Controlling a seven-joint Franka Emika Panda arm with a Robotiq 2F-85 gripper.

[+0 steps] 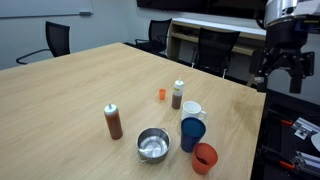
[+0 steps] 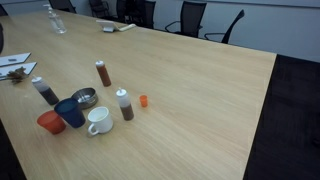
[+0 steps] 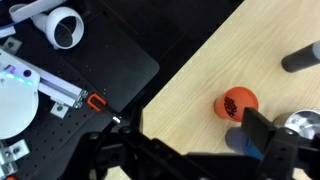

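A blue cup (image 1: 192, 133), red cup (image 1: 205, 158), white mug (image 1: 192, 109) and silver bowl (image 1: 153, 145) sit on a pale wood-grain table (image 1: 70, 100).

A blue cup (image 1: 192, 133) stands near one edge of the wooden worktop (image 1: 70, 95). A white mug (image 1: 192, 110) is just beside it, and a steel bowl (image 1: 153, 145) is close on its other side. Further in from that edge stand a reddish sauce bottle (image 1: 114, 122) and a brown sauce bottle (image 1: 178, 95), both white-capped. A small orange piece (image 1: 161, 94) sits just beside the brown one. In an exterior view a dark bottle (image 2: 44, 91) stands by the edge, with papers (image 2: 15, 62) further along it. Black office chairs (image 1: 58, 40) stand at the far edges.
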